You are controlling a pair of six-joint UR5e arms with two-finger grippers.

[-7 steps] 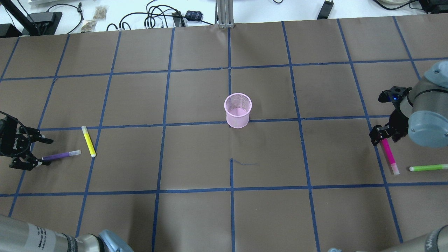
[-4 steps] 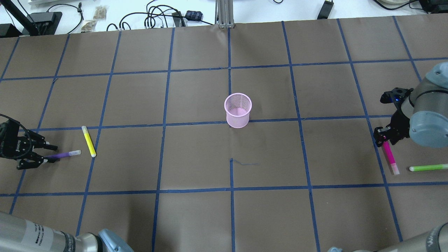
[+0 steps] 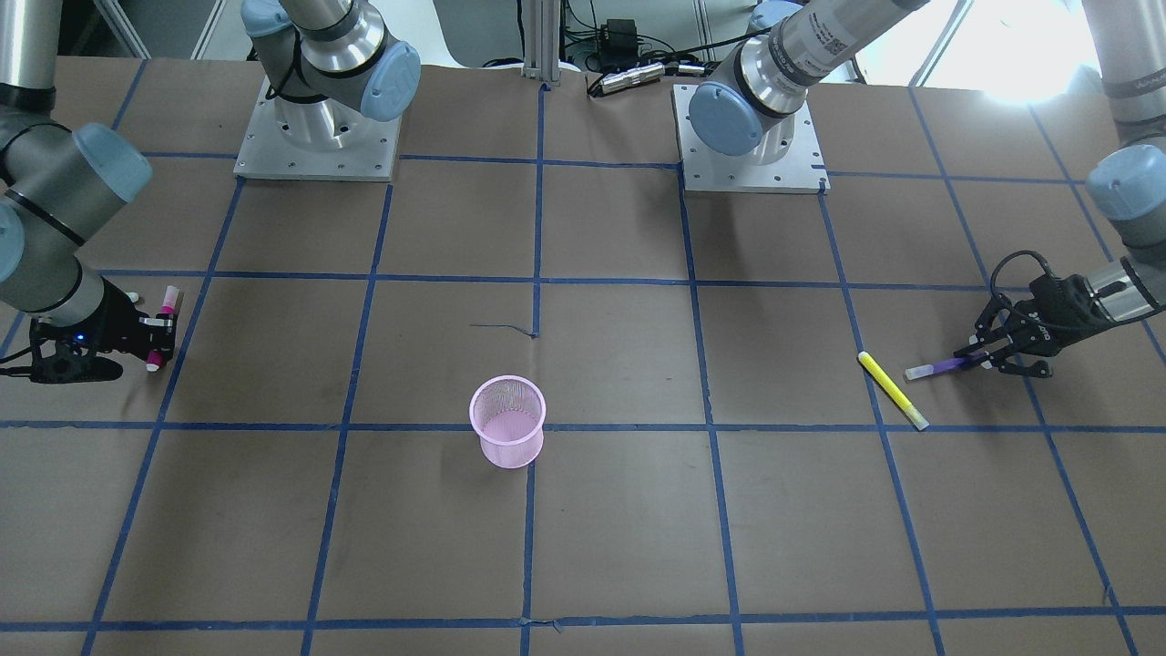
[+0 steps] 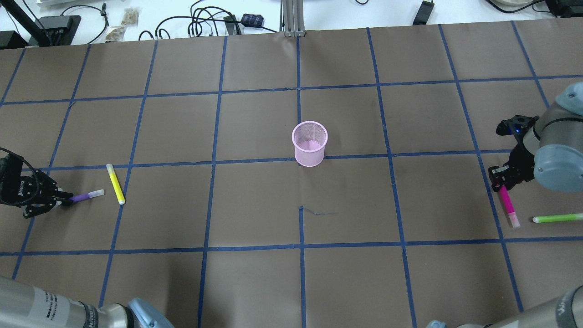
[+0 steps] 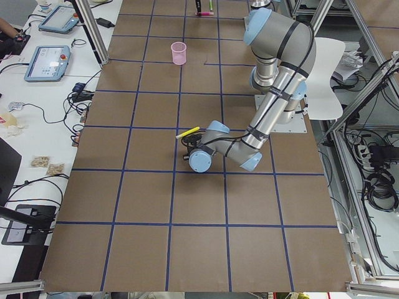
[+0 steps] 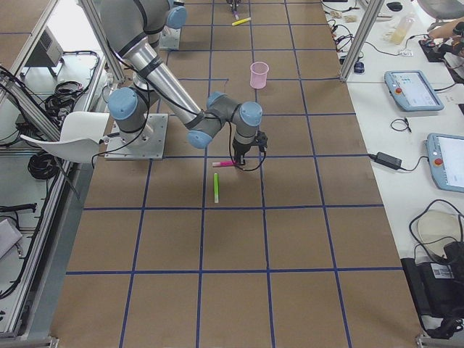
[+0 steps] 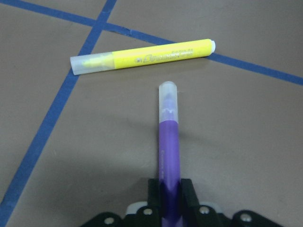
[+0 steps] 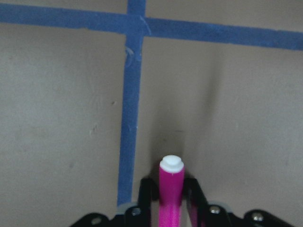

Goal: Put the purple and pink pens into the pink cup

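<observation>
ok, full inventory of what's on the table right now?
pink cup: 1, pink mesh, upright at the table's middle, empty
purple pen: 1, purple with a clear cap, far on the robot's left, its end between the left hand's fingers
pink pen: 1, magenta, far on the robot's right, its end between the right hand's fingers
yellow pen: 1, yellow, lying just past the purple pen's cap, not touching it
green pen: 1, green, lying beside the pink pen's free end
table: 1, brown cover with a blue tape grid
cables: several, black, beyond the far edge
left hand: 1, black, closed on the purple pen
right hand: 1, black, closing on the pink pen
</observation>
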